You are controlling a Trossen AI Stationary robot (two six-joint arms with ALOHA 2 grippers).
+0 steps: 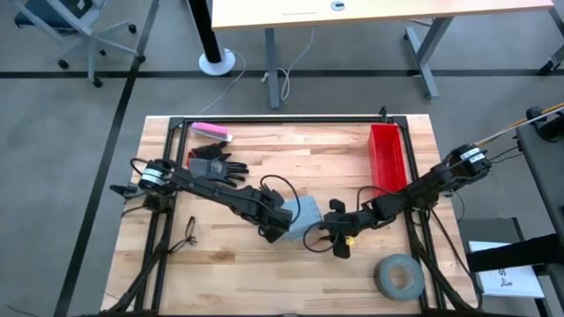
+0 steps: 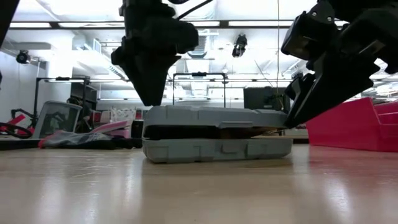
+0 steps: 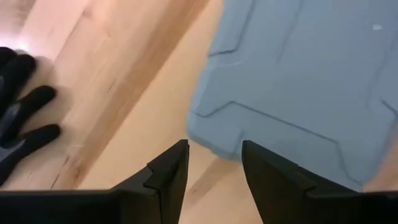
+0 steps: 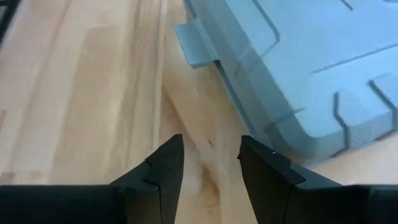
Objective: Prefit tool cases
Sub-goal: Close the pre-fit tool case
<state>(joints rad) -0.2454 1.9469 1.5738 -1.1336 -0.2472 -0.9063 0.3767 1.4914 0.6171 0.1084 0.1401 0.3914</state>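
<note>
The flat grey-blue plastic tool case (image 2: pixel 217 134) lies mid-frame, lid ajar, unlatched; left tool (image 3: pixel 214 171) and right tool (image 4: pixel 210 165) flank it, parted, grasping nothing; closing remains.

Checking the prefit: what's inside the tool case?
The tool case lies nearly closed; the low view shows only a dark gap with something brownish between lid and base. Its contents are covered.

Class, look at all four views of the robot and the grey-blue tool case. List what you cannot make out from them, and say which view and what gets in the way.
- Inside of the tool case: low view shows only a dark gap under the lid.
- Part of the case: high view, the left arm covers it.
- Whether the right gripper touches the case: its fingers open over bare wood.
- Whether the left gripper touches it: its right finger overlaps the case in the left wrist view.
- Black glove: left wrist view, cut by the edge.
</note>
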